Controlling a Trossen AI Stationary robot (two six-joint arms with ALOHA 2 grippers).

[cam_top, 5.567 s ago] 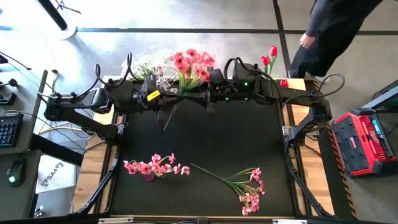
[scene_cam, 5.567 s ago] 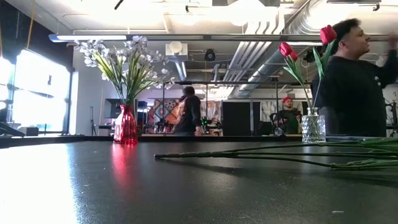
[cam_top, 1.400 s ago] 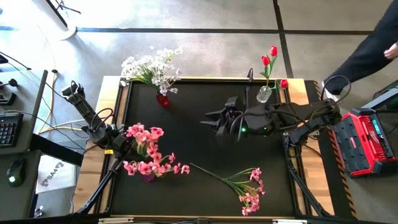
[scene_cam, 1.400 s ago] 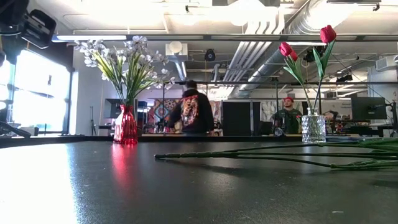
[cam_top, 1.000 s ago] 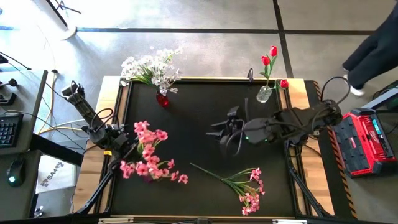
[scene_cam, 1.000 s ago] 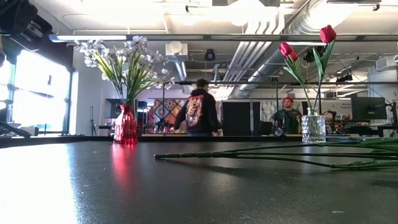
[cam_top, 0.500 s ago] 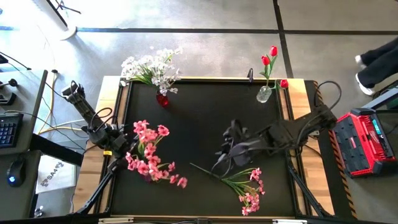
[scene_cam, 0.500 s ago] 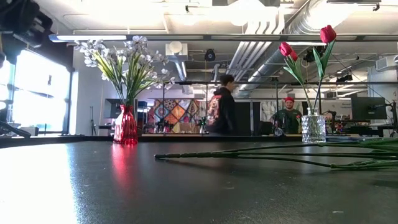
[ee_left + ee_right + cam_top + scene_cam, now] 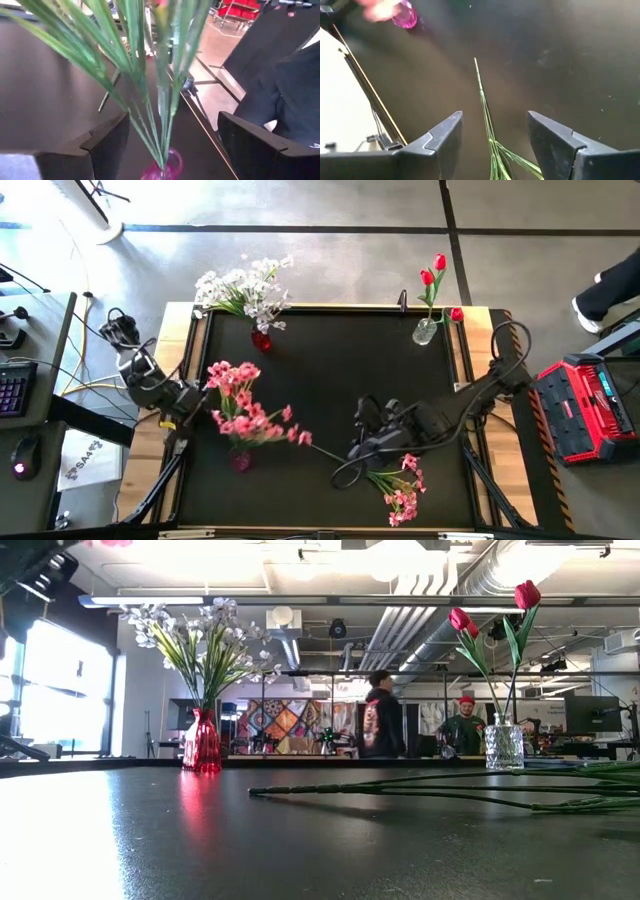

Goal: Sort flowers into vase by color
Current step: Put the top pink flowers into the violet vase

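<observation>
Well, white flowers (image 9: 240, 285) stand in the red vase (image 9: 261, 340) at eleven o'clock, tulips (image 9: 433, 272) in the clear vase (image 9: 425, 331) at one. Pink blooms (image 9: 245, 412) are in the pink vase (image 9: 240, 463) at eight; the left tool (image 9: 165, 145) is spread wide around their stems, gripping nothing. One pink spray (image 9: 395, 485) lies on the bench (image 9: 330, 370) at five. The right tool (image 9: 490, 135) hovers released over its stem (image 9: 484, 107). I'd say that's the last.

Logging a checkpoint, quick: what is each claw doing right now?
Left claw: open, around the pink flowers' stems standing in the pink vase.
Right claw: open, empty, above the loose pink spray's stem.
</observation>
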